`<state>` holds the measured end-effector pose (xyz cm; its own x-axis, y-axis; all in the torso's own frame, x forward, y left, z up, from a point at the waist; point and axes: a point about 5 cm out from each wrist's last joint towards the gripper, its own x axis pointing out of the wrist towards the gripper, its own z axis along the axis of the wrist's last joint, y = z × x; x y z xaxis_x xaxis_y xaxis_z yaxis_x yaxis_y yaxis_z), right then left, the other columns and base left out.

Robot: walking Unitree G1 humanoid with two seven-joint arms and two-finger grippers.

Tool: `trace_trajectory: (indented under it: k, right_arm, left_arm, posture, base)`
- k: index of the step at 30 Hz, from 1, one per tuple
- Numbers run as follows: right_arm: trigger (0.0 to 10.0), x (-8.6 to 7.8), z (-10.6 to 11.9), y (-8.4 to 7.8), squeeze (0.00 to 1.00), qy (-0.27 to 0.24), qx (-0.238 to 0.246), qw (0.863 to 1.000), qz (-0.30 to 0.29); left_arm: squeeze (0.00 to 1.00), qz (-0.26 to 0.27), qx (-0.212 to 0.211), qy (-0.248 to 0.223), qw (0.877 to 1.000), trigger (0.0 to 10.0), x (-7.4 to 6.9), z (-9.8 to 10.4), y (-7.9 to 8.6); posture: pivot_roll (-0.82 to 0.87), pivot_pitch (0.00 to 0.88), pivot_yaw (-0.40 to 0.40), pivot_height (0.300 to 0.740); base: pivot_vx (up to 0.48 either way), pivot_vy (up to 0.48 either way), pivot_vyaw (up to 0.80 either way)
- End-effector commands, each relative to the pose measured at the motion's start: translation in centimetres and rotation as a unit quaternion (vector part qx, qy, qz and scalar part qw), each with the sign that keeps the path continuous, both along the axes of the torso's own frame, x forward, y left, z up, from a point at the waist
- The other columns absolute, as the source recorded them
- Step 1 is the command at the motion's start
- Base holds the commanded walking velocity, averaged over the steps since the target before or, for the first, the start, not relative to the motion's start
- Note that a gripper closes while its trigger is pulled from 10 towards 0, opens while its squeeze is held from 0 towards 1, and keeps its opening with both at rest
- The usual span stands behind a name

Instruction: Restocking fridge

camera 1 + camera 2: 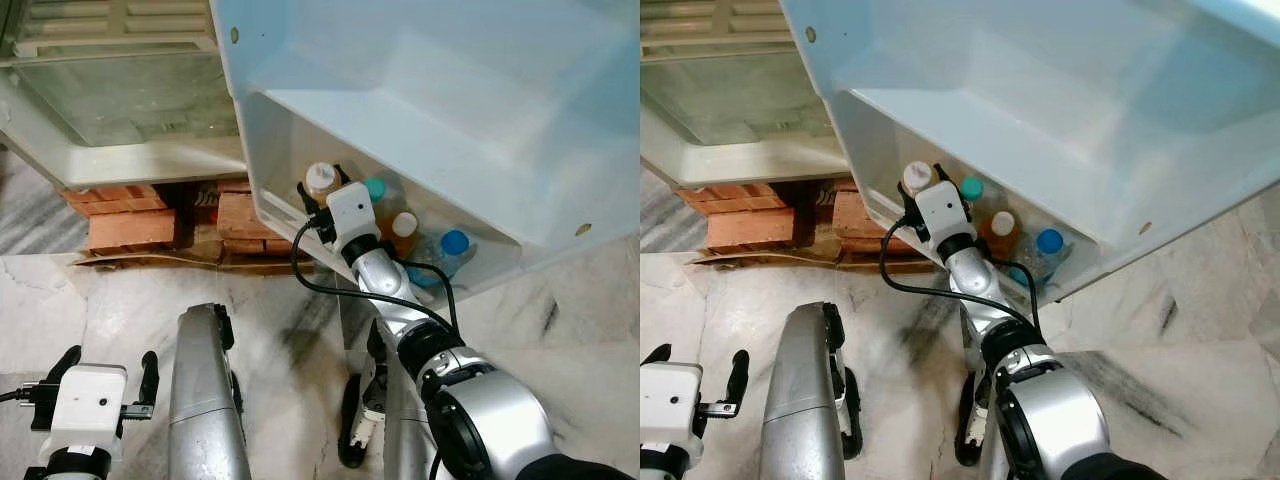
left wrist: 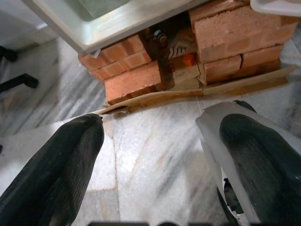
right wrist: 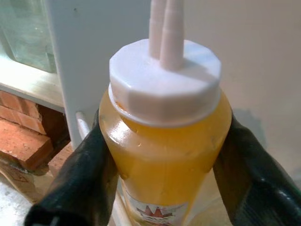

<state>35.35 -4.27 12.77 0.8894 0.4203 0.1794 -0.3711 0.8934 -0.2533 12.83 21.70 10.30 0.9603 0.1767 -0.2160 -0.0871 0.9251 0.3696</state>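
A red crest shows on the label, no words I can read. My right gripper [image 3: 162, 155] clamps both fingers on the yellow squeeze bottle [image 3: 164, 141], inside the fridge door shelf [image 1: 500, 262] beside other bottles [image 1: 405, 232]. My left gripper [image 2: 160, 165] hangs spread apart over the marble floor [image 2: 155, 146], near bricks [image 2: 235, 37].

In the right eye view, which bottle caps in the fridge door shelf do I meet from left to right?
White cap of the yellow bottle held by the right gripper → teal cap → white cap → blue cap.
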Motion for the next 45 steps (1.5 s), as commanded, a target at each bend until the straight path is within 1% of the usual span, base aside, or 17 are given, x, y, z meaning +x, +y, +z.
trace_trajectory:
  k: [1,7,14,19,21,25,28,30,34,35,36,38,39,42,43,44,45]
  right_arm:
    - [10.0,-0.7,-1.9,-0.2,1.0,0.04,-0.003,0.999,0.001]
    - [10.0,-0.6,-1.9,-0.9,1.0,0.033,-0.002,0.999,-0.003]
    - [10.0,-0.1,-0.6,-2.0,1.0,0.004,0.016,1.0,-0.01]
    - [10.0,-0.3,-0.8,-2.7,1.0,0.0,0.026,1.0,-0.01]
    - [10.0,-0.8,-1.1,-3.3,1.0,-0.004,0.032,0.999,-0.009]
    - [10.0,-1.4,-1.6,-4.0,1.0,-0.003,0.048,0.999,-0.012]
    - [10.0,-2.7,-2.0,-4.8,1.0,-0.012,0.067,0.998,-0.014]
    - [10.0,-3.6,-1.8,-5.4,1.0,-0.015,0.085,0.996,-0.023]
    - [10.0,-4.5,-1.9,-6.3,1.0,-0.005,0.109,0.993,-0.048]
    - [10.0,-4.6,-2.0,-6.6,0.71,0.007,0.118,0.991,-0.064]
    - [10.0,-4.7,-2.1,-7.0,0.0,0.017,0.123,0.989,-0.078]
    - [10.0,-4.8,-2.2,-7.4,0.0,0.023,0.126,0.988,-0.09]
    - [10.0,-4.8,-2.0,-7.7,0.0,0.022,0.12,0.989,-0.09]
    - [10.0,-5.4,-1.6,-8.3,0.0,0.011,0.142,0.986,-0.082]
    - [10.0,-5.4,-1.6,-8.3,0.0,0.011,0.142,0.986,-0.082]
    - [10.0,-5.5,-1.2,-8.7,0.0,0.004,0.14,0.986,-0.087]
    - [10.0,-5.5,-1.0,-8.8,0.0,0.007,0.135,0.987,-0.091]
  left_arm:
    - [0.0,-0.002,0.003,0.021,1.0,10.0,-0.3,-0.6,0.1]
    - [0.0,-0.004,0.002,0.019,1.0,10.0,0.3,-0.8,0.1]
    - [0.0,-0.003,-0.003,0.01,1.0,10.0,2.0,-1.5,0.4]
    - [0.0,-0.005,0.0,-0.003,1.0,10.0,3.5,-1.7,0.6]
    - [0.0,-0.007,0.001,-0.012,1.0,10.0,4.4,-1.8,0.6]
    - [0.0,-0.01,0.0,-0.025,1.0,10.0,5.6,-1.7,0.6]
    - [0.0,-0.018,-0.002,-0.036,0.999,10.0,6.7,-1.7,0.4]
    - [0.0,-0.027,-0.006,-0.048,0.998,10.0,8.0,-1.6,0.1]
    - [0.0,-0.042,-0.018,-0.059,0.997,10.0,9.1,-1.6,-0.4]
    - [0.0,-0.049,-0.021,-0.063,0.997,10.0,9.4,-1.6,-0.7]
    - [0.0,-0.057,-0.023,-0.067,0.996,10.0,9.7,-1.4,-0.9]
    - [0.0,-0.067,-0.025,-0.072,0.995,10.0,10.3,-1.2,-1.2]
    - [0.0,-0.075,-0.025,-0.078,0.994,10.0,11.2,-1.1,-1.4]
    - [0.0,-0.087,-0.023,-0.091,0.992,10.0,12.3,-0.6,-1.5]
    - [0.0,-0.087,-0.023,-0.091,0.992,10.0,12.3,-0.6,-1.5]
    - [0.0,-0.088,-0.022,-0.097,0.991,10.0,13.1,-0.4,-1.4]
    - [0.0,-0.088,-0.021,-0.099,0.991,10.0,13.4,-0.4,-1.4]
  posture:
    - [0.21,0.412,-0.074,0.541]
    - [0.2,0.387,-0.071,0.541]
    - [0.18,0.332,-0.066,0.541]
    - [0.17,0.283,-0.066,0.541]
    - [0.16,0.258,-0.063,0.541]
    - [0.15,0.226,-0.058,0.541]
    - [0.12,0.177,-0.047,0.541]
    - [0.11,0.137,-0.035,0.541]
    - [0.09,0.096,-0.022,0.541]
    - [0.08,0.08,-0.017,0.541]
    - [0.08,0.071,-0.012,0.541]
    - [0.07,0.054,-0.004,0.541]
    - [0.06,0.03,0.007,0.541]
    - [0.04,0.0,0.02,0.541]
    - [0.04,0.0,0.02,0.541]
    - [0.02,0.0,0.029,0.546]
    - [0.02,0.0,0.029,0.551]
  base:
    - [0.0,0.0,0.0]
    - [0.0,0.0,0.0]
    - [0.0,0.0,0.0]
    - [0.0,0.0,0.0]
    - [0.0,0.0,0.0]
    - [0.0,0.0,0.0]
    - [0.0,0.0,0.0]
    - [0.0,0.0,0.0]
    - [0.0,0.0,0.0]
    - [0.0,0.0,0.0]
    - [0.0,0.0,0.0]
    - [0.0,0.0,0.0]
    - [0.0,0.0,0.0]
    - [0.0,0.0,0.0]
    - [0.0,0.0,0.0]
    - [0.0,0.0,0.0]
    - [0.0,0.0,0.0]
